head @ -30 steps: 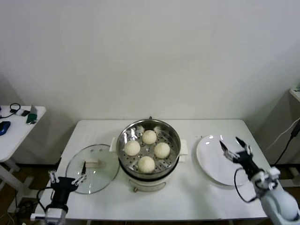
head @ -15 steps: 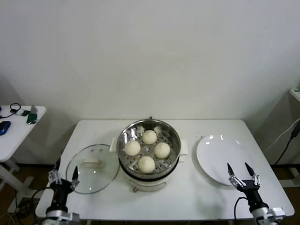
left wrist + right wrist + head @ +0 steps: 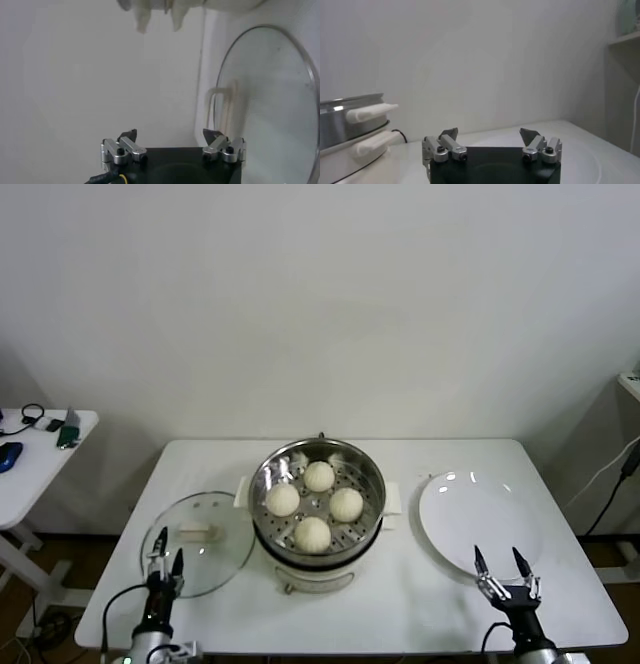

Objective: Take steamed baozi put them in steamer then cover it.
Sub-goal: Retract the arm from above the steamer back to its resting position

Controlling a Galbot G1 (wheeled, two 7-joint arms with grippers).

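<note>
The steamer [image 3: 370, 484] stands open at the table's middle, with several cream-white baozi [image 3: 312, 534] on its perforated tray. The cover [image 3: 215, 559], a glass lid with a white handle, lies flat on the table to the steamer's left. My left gripper [image 3: 167, 564] is low at the front edge, just before the cover, open and empty. In the left wrist view that left gripper [image 3: 170, 135] faces the cover [image 3: 270, 100]. My right gripper [image 3: 505, 569] hangs open and empty at the front edge, near the plate's front rim. The right wrist view shows the right gripper [image 3: 490, 132] and the steamer [image 3: 345, 130] off to one side.
A flat white plate [image 3: 470, 519] lies bare on the table to the steamer's right. The white table [image 3: 400, 604] backs onto a white wall. A small side table [image 3: 40, 449] with a few items stands far left.
My right gripper has drawn back from above the plate, down to the front edge. My left gripper has shifted a little right along the front edge, toward the cover. Both stayed open.
</note>
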